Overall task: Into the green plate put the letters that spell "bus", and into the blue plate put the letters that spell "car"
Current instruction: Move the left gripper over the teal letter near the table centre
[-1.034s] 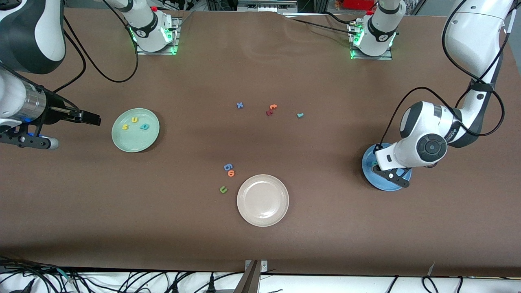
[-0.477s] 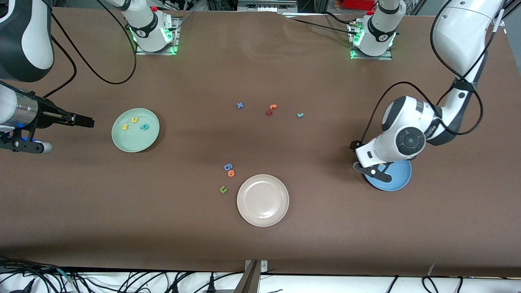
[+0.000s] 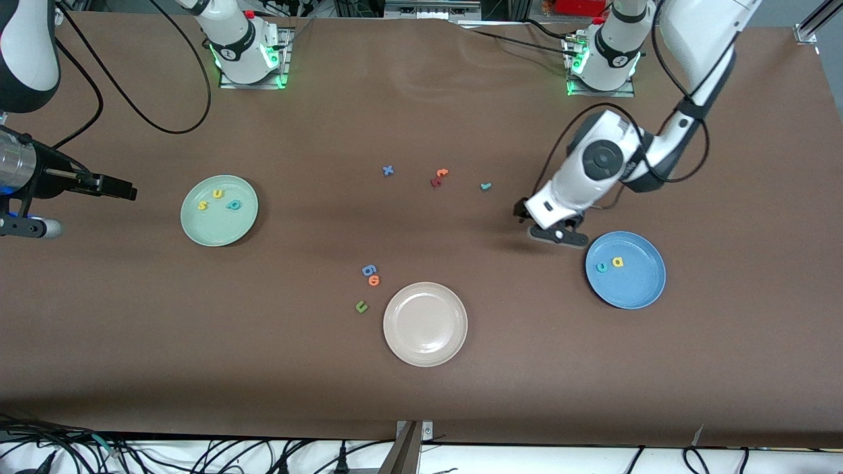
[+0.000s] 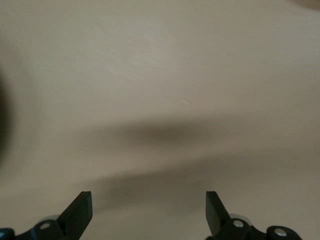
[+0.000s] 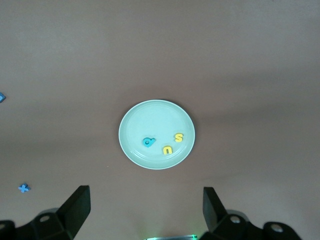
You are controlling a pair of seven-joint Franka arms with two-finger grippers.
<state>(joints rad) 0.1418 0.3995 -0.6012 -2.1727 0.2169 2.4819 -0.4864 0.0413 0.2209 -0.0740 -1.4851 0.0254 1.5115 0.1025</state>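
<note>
The green plate (image 3: pixel 219 227) holds a yellow "s" (image 3: pixel 203 206), a yellow "u" (image 3: pixel 217 193) and a teal "b" (image 3: pixel 232 205). The right wrist view shows the green plate (image 5: pixel 155 122) from above. The blue plate (image 3: pixel 629 293) holds a teal "c" (image 3: pixel 600 267) and a yellow "a" (image 3: pixel 617 262). The teal "r" (image 3: pixel 485 186) lies on the table, farther from the front camera than the blue plate. My left gripper (image 3: pixel 525 217) (image 4: pixel 148 200) hangs open and empty over bare table between the "r" and the blue plate. My right gripper (image 3: pixel 128 193) (image 5: pixel 145 197) is open and empty, high up at the right arm's end of the table.
A beige plate (image 3: pixel 425 324) sits nearest the front camera. Beside it lie a blue "g" (image 3: pixel 369 270), an orange "o" (image 3: pixel 374 280) and an olive "u" (image 3: pixel 361 306). A blue "x" (image 3: pixel 388 170) and orange and dark-red "t" shapes (image 3: pixel 439 176) lie mid-table near the "r".
My left gripper has opened and moved off the blue plate toward the table's middle, and the "c" and "a" now show in the plate. My right gripper has drifted outward.
</note>
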